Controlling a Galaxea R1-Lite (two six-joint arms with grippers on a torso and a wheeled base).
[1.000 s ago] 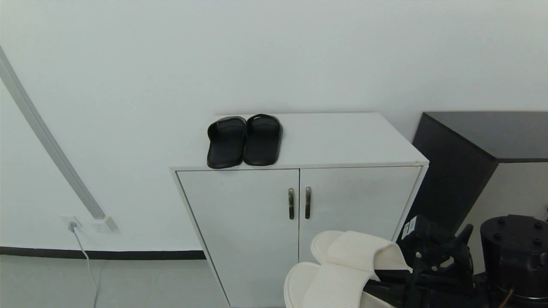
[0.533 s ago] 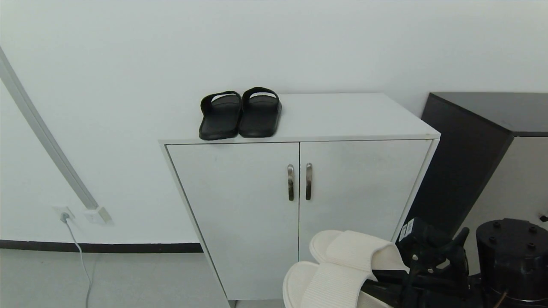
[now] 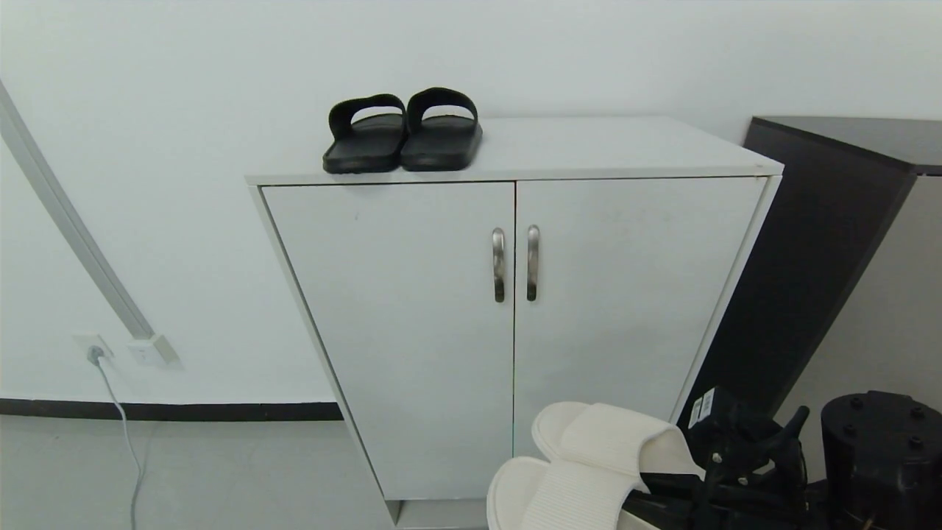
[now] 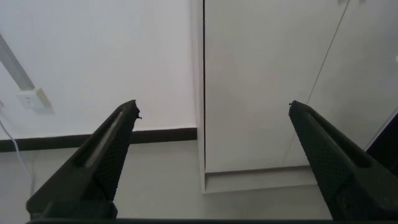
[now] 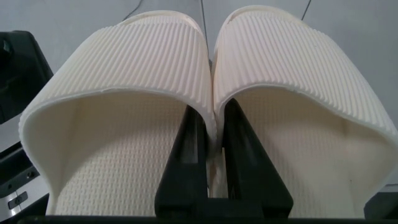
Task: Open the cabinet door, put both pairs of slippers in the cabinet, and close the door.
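A white two-door cabinet (image 3: 603, 143) stands against the wall with both doors closed and two metal handles (image 3: 515, 263) side by side at the middle. A pair of black slippers (image 3: 403, 132) sits on its top, at the left end. In the head view a pair of cream ribbed slippers (image 3: 589, 464) hangs low in front of the right door. My right gripper (image 5: 210, 155) is shut on the cream slippers (image 5: 124, 87), pinching their two inner strap walls together. My left gripper (image 4: 211, 124) is open and holds nothing, facing the cabinet's (image 4: 261, 93) bottom left corner from a distance.
A tall black cabinet (image 3: 809, 243) stands right beside the white one. On the wall to the left are a slanted cable duct (image 3: 59, 213) and a socket (image 3: 92, 350) with a cable running down to the grey floor (image 3: 184, 471).
The whole head view has shifted: the cabinet and black slippers sit higher in the picture, so the camera has moved down. The cream slippers stay held in the right gripper.
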